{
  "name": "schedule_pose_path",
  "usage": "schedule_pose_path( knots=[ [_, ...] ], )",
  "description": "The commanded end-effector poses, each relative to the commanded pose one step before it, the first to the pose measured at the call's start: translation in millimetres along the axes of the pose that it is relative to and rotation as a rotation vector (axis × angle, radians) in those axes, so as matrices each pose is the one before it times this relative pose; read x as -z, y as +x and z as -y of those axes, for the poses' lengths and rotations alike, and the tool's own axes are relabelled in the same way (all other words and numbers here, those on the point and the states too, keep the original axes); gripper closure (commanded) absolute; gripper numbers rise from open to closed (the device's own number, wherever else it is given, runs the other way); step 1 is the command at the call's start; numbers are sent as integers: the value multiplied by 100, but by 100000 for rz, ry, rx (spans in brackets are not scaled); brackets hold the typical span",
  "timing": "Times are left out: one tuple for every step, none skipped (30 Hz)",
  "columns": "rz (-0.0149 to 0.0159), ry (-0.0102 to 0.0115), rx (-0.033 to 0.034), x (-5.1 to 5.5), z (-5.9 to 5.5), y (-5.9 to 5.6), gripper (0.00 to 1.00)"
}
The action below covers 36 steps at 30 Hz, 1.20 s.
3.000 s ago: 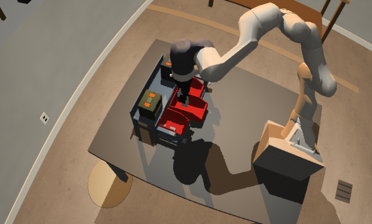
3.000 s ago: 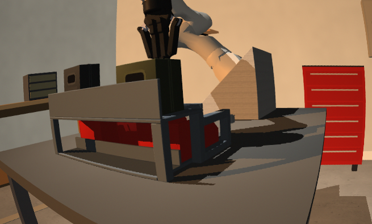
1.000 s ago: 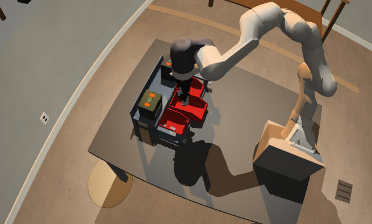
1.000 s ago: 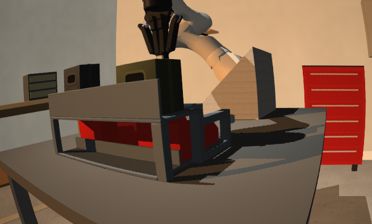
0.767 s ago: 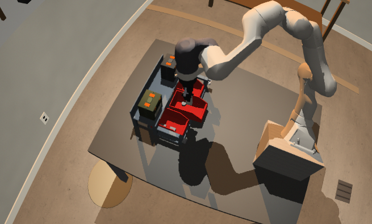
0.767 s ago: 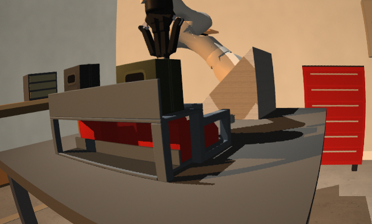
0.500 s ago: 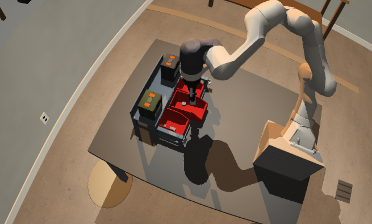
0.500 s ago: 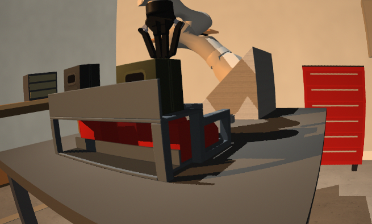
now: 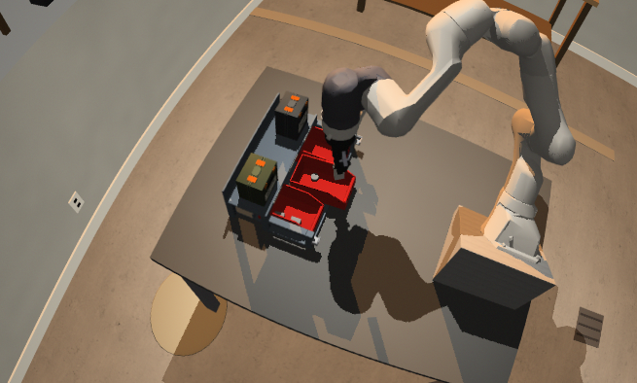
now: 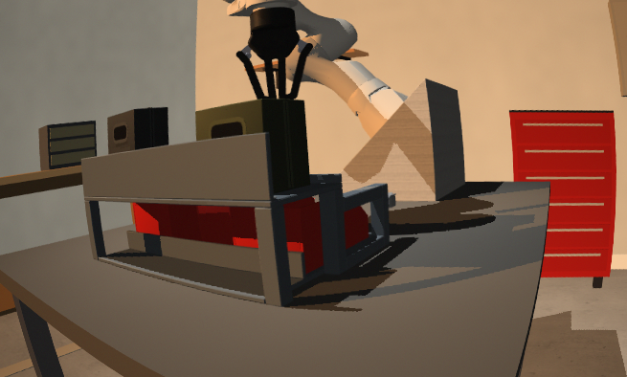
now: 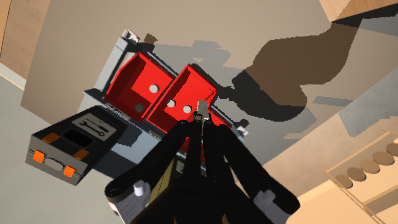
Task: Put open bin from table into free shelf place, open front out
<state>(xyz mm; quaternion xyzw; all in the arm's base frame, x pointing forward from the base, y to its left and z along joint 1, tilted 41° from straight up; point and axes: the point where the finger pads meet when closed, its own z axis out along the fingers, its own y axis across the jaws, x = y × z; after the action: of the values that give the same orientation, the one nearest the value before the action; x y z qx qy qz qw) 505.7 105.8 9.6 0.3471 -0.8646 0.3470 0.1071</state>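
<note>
The middle red bin (image 9: 335, 193) (image 11: 192, 84) is in the row on the shelf (image 9: 279, 157) (image 10: 179, 167), between two other red bins. Its open front juts out past theirs, over the front lip. Whether it is level cannot be told. Two pale round parts (image 11: 171, 103) (image 11: 187, 109) lie in it. The far bin (image 9: 314, 142) (image 11: 144, 75) and the near bin (image 9: 296, 210) sit farther back, open fronts out, with parts inside. My gripper (image 9: 338, 174) (image 11: 201, 106) is shut and empty, over or in the middle bin's front part; contact cannot be told.
A black case (image 9: 293, 114) (image 11: 77, 142) and an olive case (image 9: 257, 177) (image 10: 284, 144) stand on the shelf's upper board behind the bins. The shelf's end frames (image 10: 380, 210) flank the row. The arm's wooden base block (image 9: 493, 272) stands across the table.
</note>
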Motion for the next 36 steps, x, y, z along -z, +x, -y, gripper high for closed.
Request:
schedule_pose_path(
  knots=[
    [1085, -201, 19152, -158, 16, 416, 100],
    [83, 82, 2047, -45, -66, 158, 100],
    [84, 84, 2054, -44, -70, 157, 100],
    [0, 0, 0, 0, 0, 0, 100],
    [0, 0, 0, 0, 0, 0, 100],
    [221, 227, 5351, -113, -197, 403, 100],
    [84, 89, 2013, -41, -84, 147, 100],
    [86, 93, 2057, -42, -90, 148, 100],
    [87, 96, 2076, -42, -95, 147, 100],
    [86, 97, 2055, -41, -98, 143, 100],
    [86, 99, 2044, -40, -101, 140, 100],
    [86, 101, 2043, -39, -105, 137, 100],
    [86, 103, 2040, -38, -109, 134, 100],
    [85, 105, 2031, -38, -112, 131, 100],
    [85, 107, 2036, -37, -116, 128, 100],
    [84, 108, 2018, -36, -118, 124, 100],
    [85, 111, 2033, -36, -123, 122, 100],
    [84, 113, 2032, -35, -126, 119, 100],
    [84, 116, 2043, -35, -130, 116, 100],
    [83, 117, 2023, -34, -132, 112, 100],
    [0, 0, 0, 0, 0, 0, 100],
    [0, 0, 0, 0, 0, 0, 100],
    [216, 321, 5350, -89, -358, 286, 100],
    [78, 122, 1967, -31, -139, 97, 100],
    [81, 129, 2045, -32, -147, 97, 100],
    [80, 131, 2042, -32, -149, 94, 100],
    [78, 133, 2032, -31, -151, 89, 100],
    [77, 135, 2031, -30, -154, 86, 100],
    [75, 136, 2010, -30, -155, 81, 100],
    [75, 140, 2035, -29, -159, 78, 100],
    [73, 140, 2009, -28, -159, 73, 100],
    [72, 144, 2028, -28, -163, 70, 100],
    [70, 145, 2018, -28, -164, 66, 100],
    [69, 147, 2014, -27, -165, 62, 100],
    [67, 149, 2007, -27, -167, 58, 100],
    [66, 151, 2015, -26, -169, 54, 100]
  ],
)
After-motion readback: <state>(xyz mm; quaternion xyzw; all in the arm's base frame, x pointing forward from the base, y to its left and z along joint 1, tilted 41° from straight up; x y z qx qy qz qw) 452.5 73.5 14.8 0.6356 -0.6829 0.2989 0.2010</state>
